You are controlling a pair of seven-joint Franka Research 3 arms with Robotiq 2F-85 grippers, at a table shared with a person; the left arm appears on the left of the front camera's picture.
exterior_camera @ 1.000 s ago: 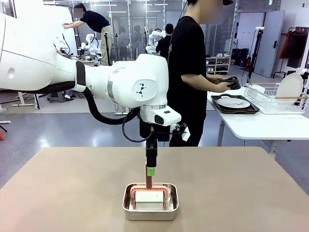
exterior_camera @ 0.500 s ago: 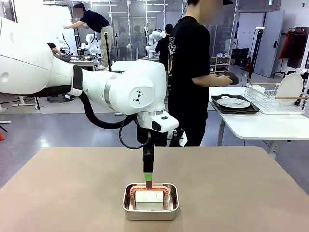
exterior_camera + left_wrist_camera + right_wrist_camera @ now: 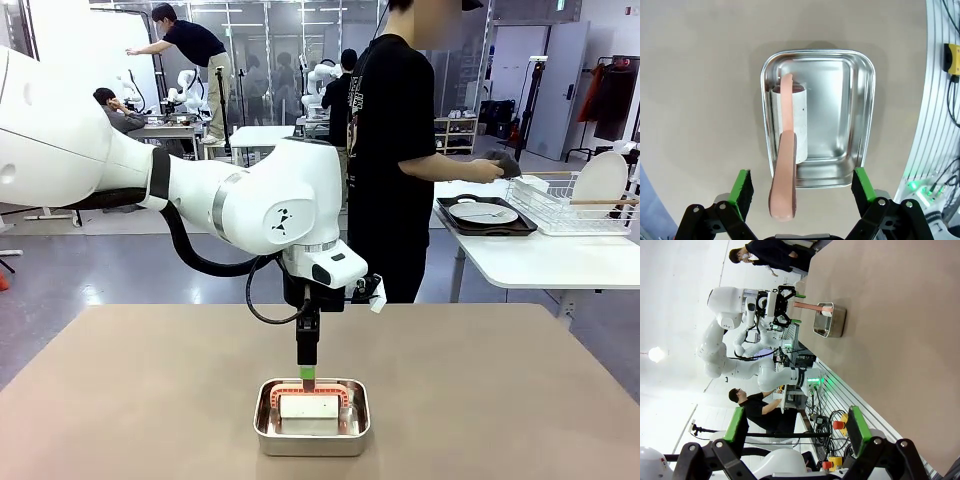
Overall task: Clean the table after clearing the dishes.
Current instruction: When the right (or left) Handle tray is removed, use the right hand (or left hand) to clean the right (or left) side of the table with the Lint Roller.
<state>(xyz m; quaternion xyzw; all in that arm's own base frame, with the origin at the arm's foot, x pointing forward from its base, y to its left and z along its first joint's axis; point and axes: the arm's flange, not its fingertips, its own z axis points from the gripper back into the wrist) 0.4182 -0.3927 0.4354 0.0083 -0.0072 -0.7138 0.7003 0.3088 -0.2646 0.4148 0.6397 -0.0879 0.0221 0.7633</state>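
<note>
Both sets of jaws gape: left gripper (image 3: 801, 187) above the pan (image 3: 867, 100), straddling its pink handle (image 3: 786, 165); right gripper (image 3: 797, 425) far from the pan.

Smooth matte table (image 3: 520, 400), mirror-shiny steel pan (image 3: 840, 100) — glossy plastic arm casing (image 3: 270, 200)

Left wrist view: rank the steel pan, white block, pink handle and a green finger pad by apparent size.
1. steel pan
2. pink handle and white block: unranked, since the handle rises toward the camera
3. green finger pad
</note>
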